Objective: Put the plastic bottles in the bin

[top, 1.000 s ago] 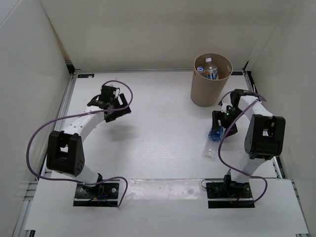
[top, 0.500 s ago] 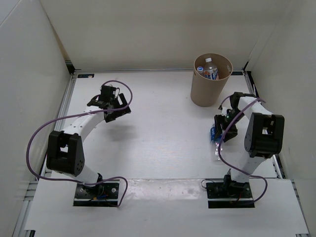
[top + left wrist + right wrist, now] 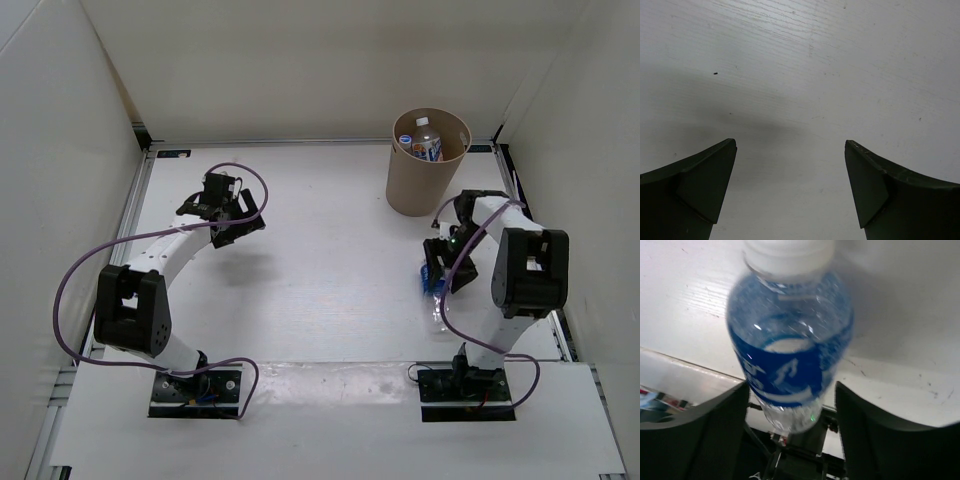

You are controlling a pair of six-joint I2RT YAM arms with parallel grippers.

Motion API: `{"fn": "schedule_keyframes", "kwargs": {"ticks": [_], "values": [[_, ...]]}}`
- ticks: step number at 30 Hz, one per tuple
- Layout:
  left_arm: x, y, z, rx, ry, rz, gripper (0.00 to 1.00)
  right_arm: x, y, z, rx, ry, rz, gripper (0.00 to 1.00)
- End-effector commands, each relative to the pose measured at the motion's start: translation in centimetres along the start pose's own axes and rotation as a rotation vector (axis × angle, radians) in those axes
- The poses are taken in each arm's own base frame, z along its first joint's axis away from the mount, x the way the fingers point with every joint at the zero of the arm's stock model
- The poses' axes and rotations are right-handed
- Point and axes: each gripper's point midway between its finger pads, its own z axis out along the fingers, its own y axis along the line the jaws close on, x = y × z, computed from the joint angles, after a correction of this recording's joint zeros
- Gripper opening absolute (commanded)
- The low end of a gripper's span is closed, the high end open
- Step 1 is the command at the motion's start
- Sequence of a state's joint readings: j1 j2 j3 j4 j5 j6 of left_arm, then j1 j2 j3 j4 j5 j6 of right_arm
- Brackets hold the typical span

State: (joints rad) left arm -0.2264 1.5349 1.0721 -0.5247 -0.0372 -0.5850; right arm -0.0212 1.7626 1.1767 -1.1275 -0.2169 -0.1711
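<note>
The bottle with the blue label (image 3: 431, 277) hangs in my right gripper (image 3: 441, 262), in front of and below the tan bin (image 3: 412, 185). In the right wrist view the bottle (image 3: 787, 355) sits between the fingers (image 3: 720, 410), white cap pointing away, blurred. My right gripper (image 3: 791, 385) is shut on it. The bottle with the white-orange label (image 3: 427, 144) lies inside the bin next to another cap (image 3: 405, 140). My left gripper (image 3: 228, 213) is open and empty over bare table (image 3: 790, 145). The orange and slim clear bottles are hidden.
White walls enclose the table on the left, back and right. The bin stands at the back right, close to the right arm (image 3: 525, 270). The arm bases (image 3: 195, 390) sit at the near edge.
My right gripper has turned and drawn slightly left and nearer with the blue-label bottle, whose free end swung from lower left to straight down. The left arm has not moved.
</note>
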Motion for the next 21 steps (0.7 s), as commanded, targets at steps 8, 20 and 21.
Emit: {"fn": "schedule_keyframes", "kwargs": {"ticks": [8, 20, 21], "values": [[-1.1, -0.5, -1.1, 0.012, -0.032, -0.009, 1.00, -0.1, 0.9, 2.1, 0.148, 0.086, -0.203, 0.76], [-1.1, 0.3, -1.5, -0.002, -0.043, -0.020, 1.00, -0.2, 1.3, 1.7, 0.128, 0.082, -0.268, 0.14], [-1.2, 0.2, -1.5, 0.000, -0.045, -0.019, 1.00, -0.3, 1.7, 1.6, 0.117, 0.074, -0.288, 0.04]]}}
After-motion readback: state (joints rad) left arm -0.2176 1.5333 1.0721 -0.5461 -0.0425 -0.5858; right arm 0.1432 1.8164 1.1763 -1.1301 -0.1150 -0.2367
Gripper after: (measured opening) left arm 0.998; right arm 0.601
